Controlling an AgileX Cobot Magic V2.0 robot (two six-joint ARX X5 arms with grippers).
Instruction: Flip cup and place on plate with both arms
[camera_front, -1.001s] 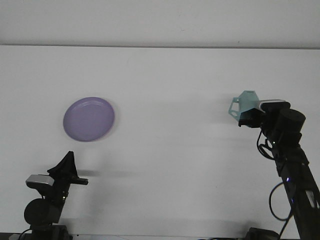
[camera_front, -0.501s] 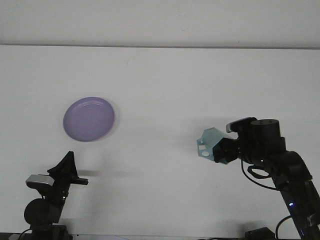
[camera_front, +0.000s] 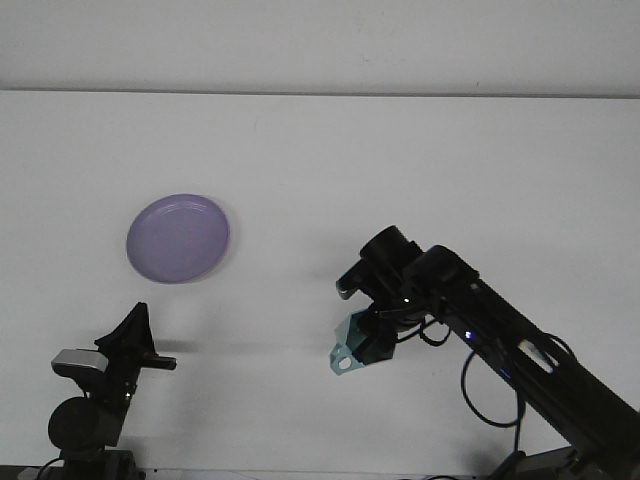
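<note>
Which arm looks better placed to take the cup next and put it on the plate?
Probably the right gripper, though the left one sits just below the purple plate. The right gripper already holds the teal cup mid-table, farther from the plate.

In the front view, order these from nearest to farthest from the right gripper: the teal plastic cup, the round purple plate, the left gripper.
1. Teal plastic cup: held in the right gripper, centre of the table.
2. Round purple plate: to the left, farther back.
3. Left gripper: lower left, near the table's front edge.

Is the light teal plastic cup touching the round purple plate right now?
Apart. The front view shows the teal cup gripped by the right gripper, with bare white table between it and the purple plate.
</note>
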